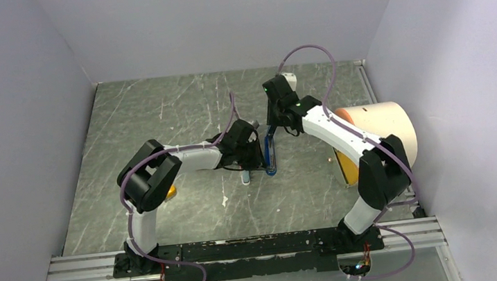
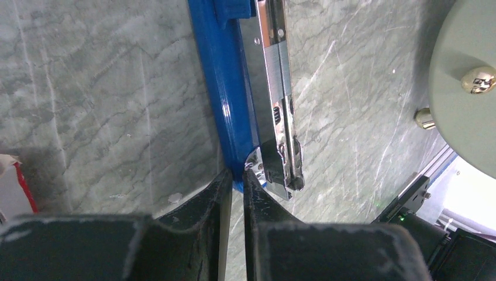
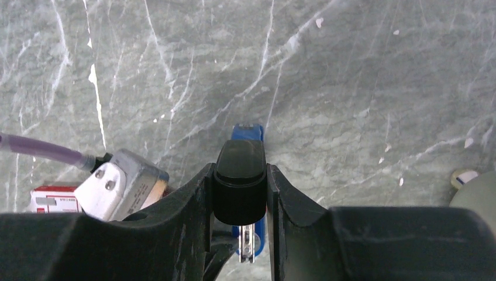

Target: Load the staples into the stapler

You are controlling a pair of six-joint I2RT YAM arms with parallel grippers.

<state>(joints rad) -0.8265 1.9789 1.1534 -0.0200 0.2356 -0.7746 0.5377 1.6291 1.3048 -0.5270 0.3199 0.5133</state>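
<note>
Holding: the right gripper (image 3: 240, 171) is clenched on the black end of the stapler's raised top arm, with one finger on each side of it.
Left claw: the left gripper (image 2: 237, 180) has its fingers drawn almost together, with only a thin slit between them. The tips touch the stapler's near blue end, and I cannot tell whether they pinch anything.
Stapler place: it sits about the middle of the table (image 1: 159, 115), between the two grippers and well apart from every edge.
Long axis: it runs from the far edge toward the near edge, with the far end toward the right claw and the near end at the left claw.
Rail: the metal rail (image 2: 279, 88) lies open just beside the blue body and stretches straight away from the left fingertips.
Staples: a silvery strip can be made out in the rail. The red-and-white box (image 3: 55, 199) lies near the left claw, on the side toward the left edge.
Nearer arm: the left one, already at the rail's near end.
Next move, as a judgement: the strip must be kept lined up with that far-to-near axis and seated in the rail, while the right claw steadies the stapler.
Risk: a skewed strip would likely ride up on the rail's side wall.
</note>
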